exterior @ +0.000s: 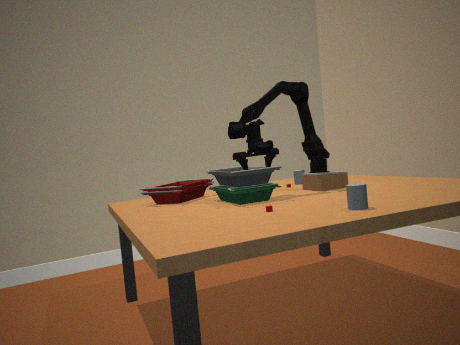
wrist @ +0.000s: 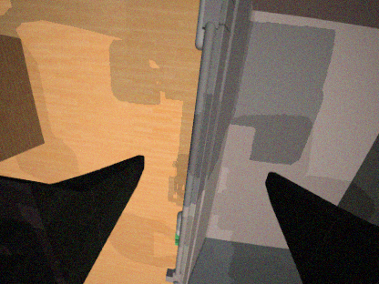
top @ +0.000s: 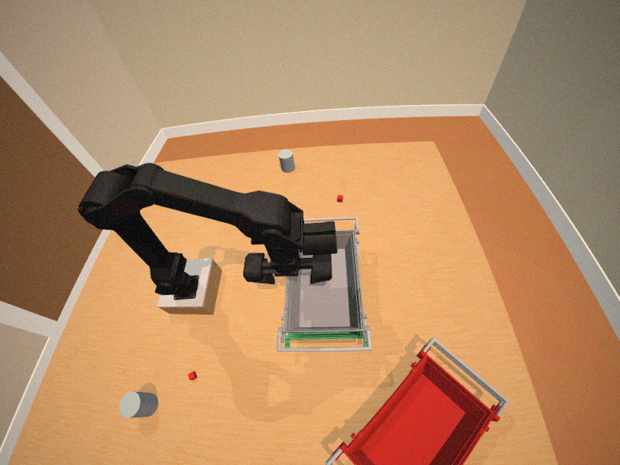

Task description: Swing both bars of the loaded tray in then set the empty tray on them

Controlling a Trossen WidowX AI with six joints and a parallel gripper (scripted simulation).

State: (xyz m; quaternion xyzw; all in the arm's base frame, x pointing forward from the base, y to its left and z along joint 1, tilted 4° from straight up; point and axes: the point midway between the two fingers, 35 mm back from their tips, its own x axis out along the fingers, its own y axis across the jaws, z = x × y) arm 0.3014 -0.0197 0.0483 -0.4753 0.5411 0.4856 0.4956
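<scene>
The grey empty tray [top: 325,300] [exterior: 245,179] [wrist: 246,200] sits on top of the green tray [top: 325,336] [exterior: 243,195], lined up with it and looking level. In the exterior view its body stands above the green rim, not inside. A grey wire bar [exterior: 246,188] shows along the green tray's top, under the grey tray. The other bar and the load of blocks are hidden. My gripper [top: 293,281] [exterior: 256,167] [wrist: 205,169] is open, with nothing between its fingers touching them. Its fingertips are apart on either side of the grey tray's long rim, one outside and one over the inside.
A red tray [top: 420,420] [exterior: 176,193] with wire bars stands beyond the stack. Two grey cylinders [top: 287,161] [top: 138,404] and two small red cubes [top: 340,198] [top: 192,375] stand on the table. The arm's base is on a box [top: 212,290] [exterior: 324,182] beside the stack.
</scene>
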